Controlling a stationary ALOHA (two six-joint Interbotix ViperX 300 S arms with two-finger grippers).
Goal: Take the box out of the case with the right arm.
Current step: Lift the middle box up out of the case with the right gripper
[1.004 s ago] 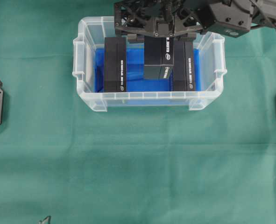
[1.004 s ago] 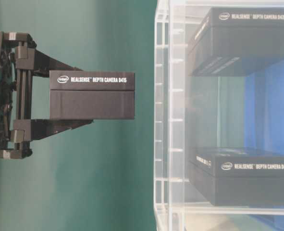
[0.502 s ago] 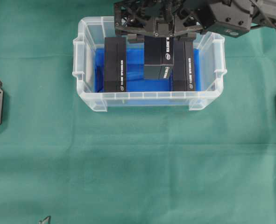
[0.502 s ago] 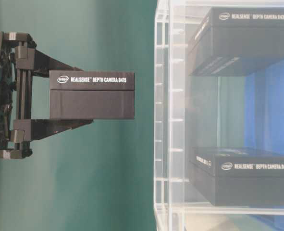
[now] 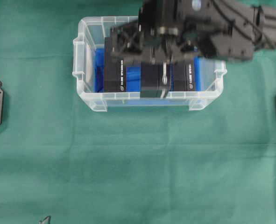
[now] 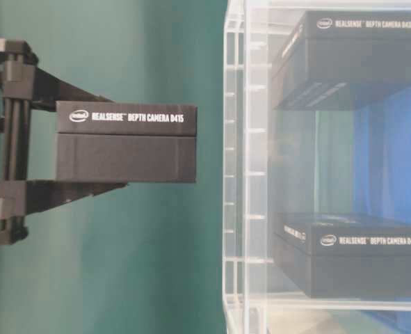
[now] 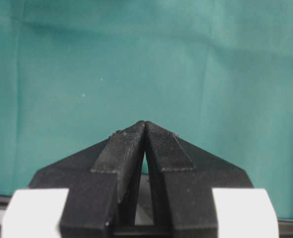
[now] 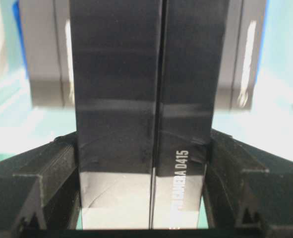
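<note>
Overhead, the right arm [image 5: 231, 32] reaches in from the upper right corner of the surface [image 5: 138, 163] and lies across the far half of the case [image 5: 84, 70], its lattice-framed right end effector [image 5: 154, 70] pointing down toward the near wall of the tub. Its two fingers are clamped on the flanks of the box [image 5: 152, 83], a black carton with white lettering on its edge. In the overhead view the box overlaps the near rim of the case; the table-level view shows the box [image 6: 125, 142] held clear of the clear wall of the case [image 6: 236, 174], outside it with a gap between. The right wrist view shows the box [image 8: 141, 99] filling the space between the two black fingers [image 8: 42, 178], which press against both of its long sides.

Two further black boxes stay inside the case on its blue lining: the left box [image 5: 114, 70] stands near the left wall, and the right box [image 5: 188, 74] stands near the right wall, partly under the arm. Both rest on their narrow edges.

The left end effector [image 7: 145, 130] shows only in its own wrist view: its black fingertips meet at a point with nothing between them, above bare green cloth.
</note>
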